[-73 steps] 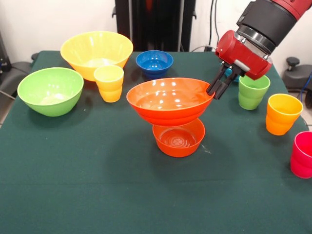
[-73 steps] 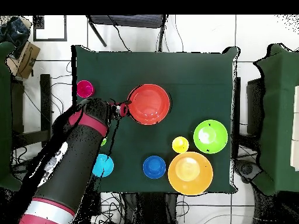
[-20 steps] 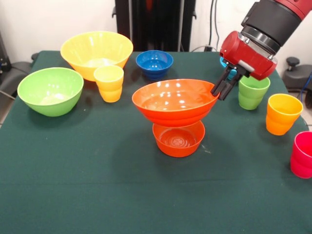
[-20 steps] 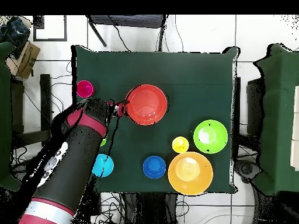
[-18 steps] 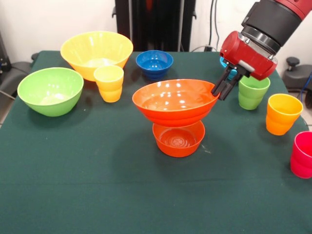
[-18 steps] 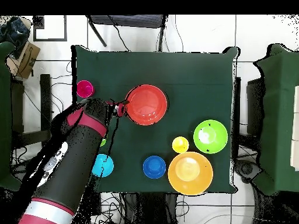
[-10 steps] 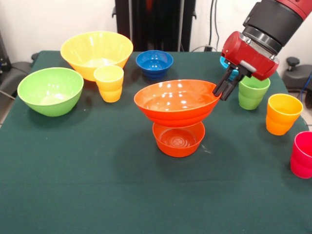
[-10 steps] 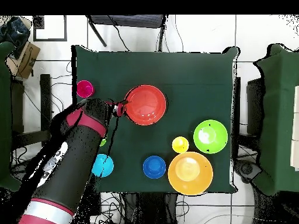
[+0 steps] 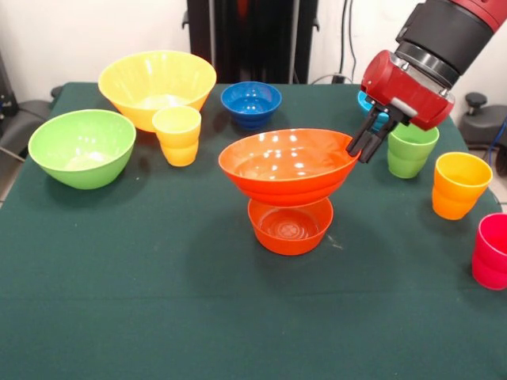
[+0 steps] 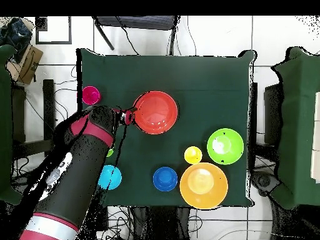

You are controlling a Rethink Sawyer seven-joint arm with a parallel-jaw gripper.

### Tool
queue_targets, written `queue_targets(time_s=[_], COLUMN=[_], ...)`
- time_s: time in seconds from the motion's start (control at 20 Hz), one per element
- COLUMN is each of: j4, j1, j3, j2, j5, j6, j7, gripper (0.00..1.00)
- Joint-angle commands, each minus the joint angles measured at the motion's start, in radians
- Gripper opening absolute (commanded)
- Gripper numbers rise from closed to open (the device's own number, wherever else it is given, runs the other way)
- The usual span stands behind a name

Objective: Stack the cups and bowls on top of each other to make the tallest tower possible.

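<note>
In the middle of the front view the large orange bowl (image 9: 288, 165) is above the small orange bowl (image 9: 290, 224), which stands on the green surface (image 9: 158, 277); I cannot tell if the two bowls already touch. The gripper (image 9: 366, 142) comes from the upper right of the frame, and its dark fingers (image 9: 357, 142) are clenched on the right rim of the large orange bowl. In the overhead view the same bowl (image 10: 155, 112) is at the upper centre and the gripper (image 10: 129, 116) is at its left edge. In the front view the yellow bowl (image 9: 157, 87), the green bowl (image 9: 81, 146) and the yellow cup (image 9: 177, 134) are at the upper left. The dark blue bowl (image 9: 250, 103) is at the top centre. At the right are the green cup (image 9: 411, 149), the orange-yellow cup (image 9: 460, 184) and the pink-red cup (image 9: 493, 251). The light blue bowl (image 9: 367, 102) is partly hidden behind the gripper.
</note>
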Motion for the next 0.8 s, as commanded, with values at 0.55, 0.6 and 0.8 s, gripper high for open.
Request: queue_targets(time_s=[0.55,0.6,0.8], j4=[-0.038,-0.038,-0.041], j1=[0.017,0.015,0.018], j3=[0.055,0.057,0.055], j2=[0.018,0.016,0.017], j5=[0.029,0.029,0.031], j6=[0.075,0.075,0.082], j7=[0.117,0.114,0.117], gripper=[0.0,0.0,0.0])
